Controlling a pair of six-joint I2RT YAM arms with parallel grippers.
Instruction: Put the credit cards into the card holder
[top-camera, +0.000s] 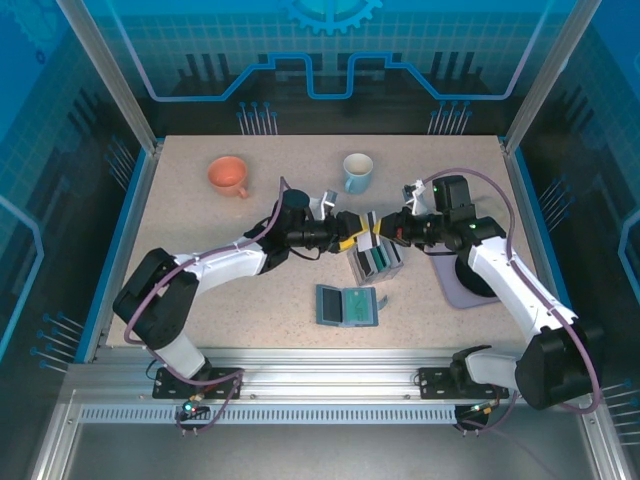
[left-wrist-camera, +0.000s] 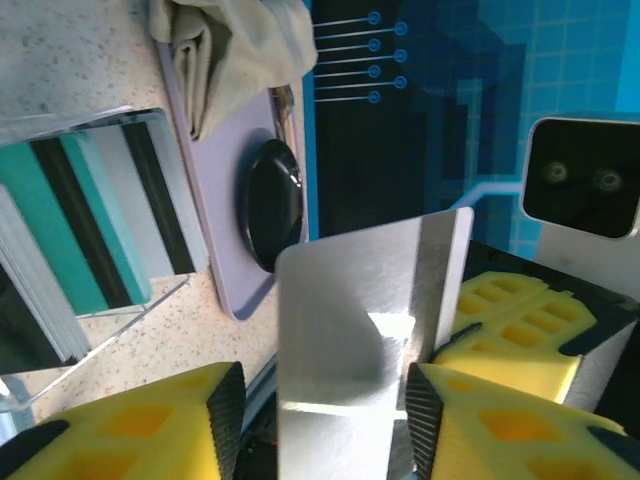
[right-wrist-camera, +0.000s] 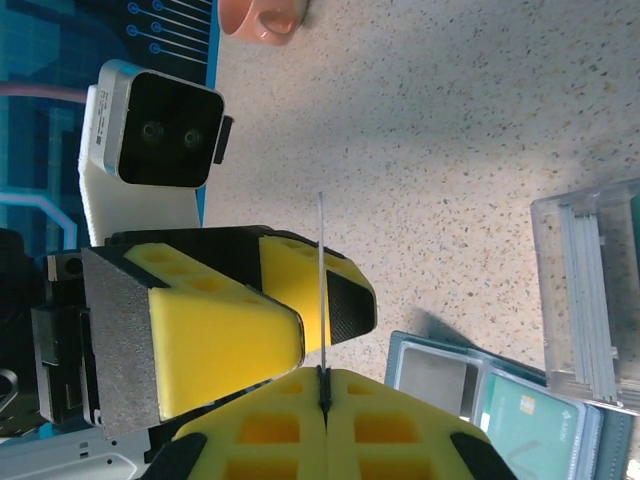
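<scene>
I think this job is only near its start. On the big speckled beige desk (top-camera: 250, 320) stands a clear grey plastic rack with slots (top-camera: 380, 262). It is packed with thin plastic credit cards (left-wrist-camera: 60, 220) in green, black and white stripes. None of those is in its new home yet.

Just in front of the rack, on the side nearer the arm bases, lies the small flat blue-green card holder (top-camera: 346, 306). It is open like a little book. It is close to the rack, but I cannot tell if the two touch. One pocket seems to have a green card (right-wrist-camera: 530, 425) tucked in it, so maybe one card is done. The other pocket looks grey, and I cannot tell if anything is inside.

Just behind the rack, up off the desk, is one shiny silver card (left-wrist-camera: 350, 340). It looks flat, stiff and very thin. From the side it is just a line.

The right pincer (right-wrist-camera: 323, 380) has its yellow pads squeezed tight on this silver card. The left pincer (left-wrist-camera: 320, 405) is behind the rack too, right up against the same card. Its yellow pads are spread wide, one on each side of the card. I can see a gap next to one pad, so I think it is not gripping.

The silver card has to go down to the holder in front of the rack and slide into a pocket. After that, the whole rack of cards is left to do.
</scene>
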